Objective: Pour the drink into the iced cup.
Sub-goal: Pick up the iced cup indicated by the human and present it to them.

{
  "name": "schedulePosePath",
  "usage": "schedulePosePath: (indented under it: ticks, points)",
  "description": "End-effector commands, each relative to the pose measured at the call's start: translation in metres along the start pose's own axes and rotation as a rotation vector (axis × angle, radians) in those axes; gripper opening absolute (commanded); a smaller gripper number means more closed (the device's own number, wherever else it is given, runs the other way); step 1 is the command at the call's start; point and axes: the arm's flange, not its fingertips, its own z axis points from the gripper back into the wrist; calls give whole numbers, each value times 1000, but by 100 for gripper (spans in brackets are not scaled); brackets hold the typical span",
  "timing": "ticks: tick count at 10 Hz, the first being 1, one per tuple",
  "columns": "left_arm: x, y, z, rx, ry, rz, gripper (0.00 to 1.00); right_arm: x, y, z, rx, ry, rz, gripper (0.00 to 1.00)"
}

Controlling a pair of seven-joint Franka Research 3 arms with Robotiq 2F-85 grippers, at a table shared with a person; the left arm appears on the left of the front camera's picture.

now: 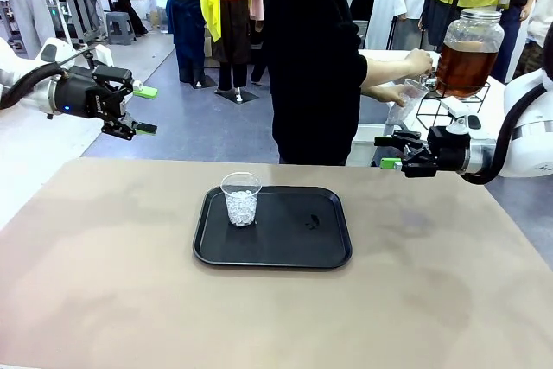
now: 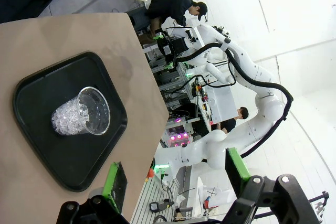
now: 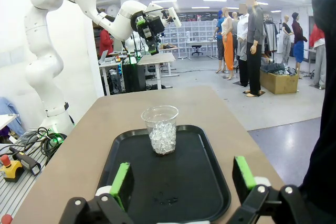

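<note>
Amber-brown drink [image 1: 465,68] fills most of a large lidded glass dispenser jar [image 1: 473,30]. The jar stands on a black wire stand [image 1: 449,111], beyond and above the right gripper [image 1: 387,151]. A person in black stands beside it, with one hand [image 1: 419,62] at the jar and the other hand [image 1: 390,92] holding a clear empty-looking cup [image 1: 404,105] under it. The right gripper hangs in the air with its jaws wide apart and holds nothing. In front of it and lower, a clear plastic cup with ice [image 3: 161,129] stands upright on a black rectangular tray [image 3: 205,171] on the brown table top [image 1: 104,257]. The left gripper [image 1: 145,110] is also spread wide and empty, raised well to the side of the tray. Seen along its fingers [image 2: 113,187], the iced cup [image 2: 84,114] lies well ahead.
</note>
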Motion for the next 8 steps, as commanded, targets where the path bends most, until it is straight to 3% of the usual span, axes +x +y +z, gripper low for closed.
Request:
schedulePosePath:
  ticks: [1, 8]
  points:
    - [0, -2, 0, -1, -1, -10, 100, 3, -4, 0, 2, -1, 3, 100]
    - [0, -2, 0, -1, -1, -10, 100, 3, -4, 0, 2, -1, 3, 100]
